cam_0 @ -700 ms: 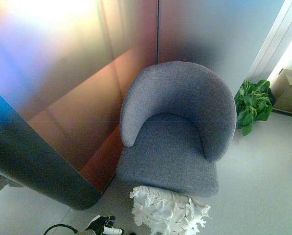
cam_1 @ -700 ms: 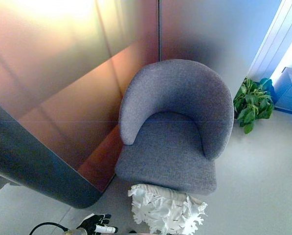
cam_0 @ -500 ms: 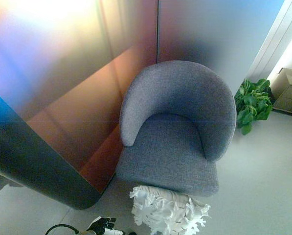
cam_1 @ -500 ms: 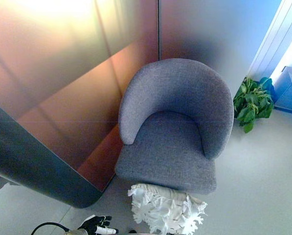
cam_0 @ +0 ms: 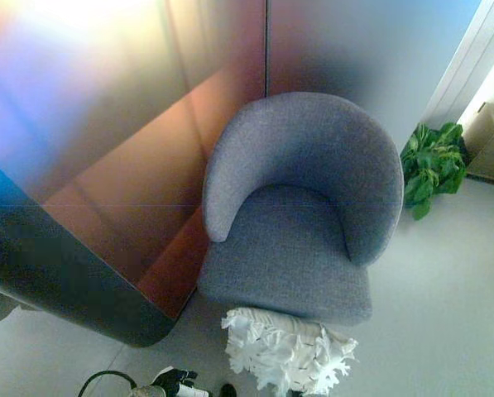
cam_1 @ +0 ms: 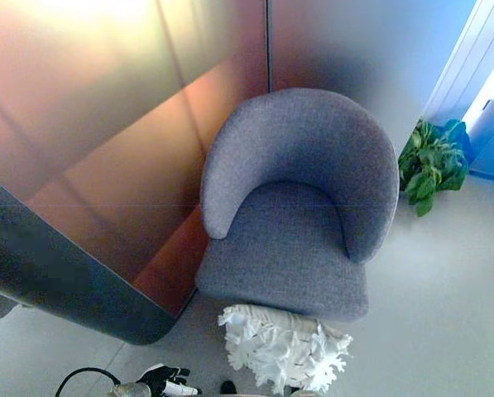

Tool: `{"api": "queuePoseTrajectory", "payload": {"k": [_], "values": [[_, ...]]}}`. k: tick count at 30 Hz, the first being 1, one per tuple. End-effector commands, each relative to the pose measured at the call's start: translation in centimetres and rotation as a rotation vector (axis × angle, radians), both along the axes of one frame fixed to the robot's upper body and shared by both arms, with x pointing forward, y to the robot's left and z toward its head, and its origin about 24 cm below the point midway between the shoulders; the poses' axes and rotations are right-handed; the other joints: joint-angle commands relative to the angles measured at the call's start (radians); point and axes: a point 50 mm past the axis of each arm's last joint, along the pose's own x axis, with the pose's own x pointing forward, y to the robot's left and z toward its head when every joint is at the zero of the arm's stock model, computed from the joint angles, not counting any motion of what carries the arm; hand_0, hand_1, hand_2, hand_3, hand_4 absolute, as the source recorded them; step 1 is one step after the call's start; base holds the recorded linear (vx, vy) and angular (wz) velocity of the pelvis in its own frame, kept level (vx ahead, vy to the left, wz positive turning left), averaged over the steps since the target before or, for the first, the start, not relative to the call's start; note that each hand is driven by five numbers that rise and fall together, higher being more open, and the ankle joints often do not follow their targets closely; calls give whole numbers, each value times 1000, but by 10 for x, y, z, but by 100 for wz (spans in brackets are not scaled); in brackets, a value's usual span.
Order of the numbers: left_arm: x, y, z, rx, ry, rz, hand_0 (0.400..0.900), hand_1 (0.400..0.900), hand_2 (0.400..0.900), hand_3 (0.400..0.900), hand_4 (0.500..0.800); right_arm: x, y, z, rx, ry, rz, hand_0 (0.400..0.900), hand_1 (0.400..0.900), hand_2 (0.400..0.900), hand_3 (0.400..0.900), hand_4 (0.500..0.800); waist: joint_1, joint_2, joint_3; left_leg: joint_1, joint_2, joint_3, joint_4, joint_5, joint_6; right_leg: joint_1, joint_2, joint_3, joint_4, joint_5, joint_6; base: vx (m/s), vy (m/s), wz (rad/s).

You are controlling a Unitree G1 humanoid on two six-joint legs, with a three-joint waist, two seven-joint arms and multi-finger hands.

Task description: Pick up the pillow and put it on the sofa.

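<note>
The white ruffled pillow (cam_0: 288,352) is lying on the pale floor (cam_0: 445,314), tucked right against the front edge of the grey tub-shaped sofa chair (cam_0: 300,207), whose seat is sitting bare. Nothing is touching the pillow, so I would judge the pick-up as not yet begun.

Compared with a moment ago, the whole scene is sliding: the sofa chair is sitting a little higher in both views, the potted green plant (cam_1: 433,165) by the right-hand wall is drifting up and outward, and more of the pillow's near edge is showing. Everything is shifting together, so I am reading that as the robot's head moving, not the furniture. The pillow itself is keeping its place against the chair.

The left hand (cam_1: 170,382) is peeking in at the very bottom edge, left of the pillow and apart from it, and it is sinking lower out of view than it was. Its dark fingers with white tips are looking spread open and holding nothing that I can see, though so little is showing that I am not sure. The right hand is not appearing in either view.

For the task, this is looking like lining up on the pillow; both hands probably need to come in around it before any lift onto the seat.
</note>
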Motion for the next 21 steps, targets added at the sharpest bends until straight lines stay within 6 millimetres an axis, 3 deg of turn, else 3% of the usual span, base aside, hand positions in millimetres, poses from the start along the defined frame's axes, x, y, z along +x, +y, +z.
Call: {"api": "queuePoseTrajectory", "payload": {"k": [1,8,13,21], "values": [[44,23,21,89,-123,-25,900,900,900,900,800,35,-18,13,-53,-60,12,900,900,900,900,800,-21,-26,128,-27,-73,15,12,-41,14,-50,-8,32,23,-9,72,-134,40,-6],[90,31,49,42,-337,123,900,900,900,900,800,68,-31,27,-97,-161,18,900,900,900,900,800,-36,-12,254,-152,-77,19,5,4,2,-182,-6,61,24,26,77,-125,56,-6],[132,33,81,11,-503,168,900,900,900,900,800,96,-37,41,-107,-243,21,900,900,900,900,800,-38,-12,337,-281,-81,7,27,41,-12,-313,-4,66,60,41,68,-148,33,3],[177,24,120,-67,-690,244,900,900,900,900,800,139,-41,65,-98,-347,8,900,900,900,900,800,-47,-9,373,-530,-78,-18,178,45,-28,-535,3,66,195,18,43,-118,18,8]]}}
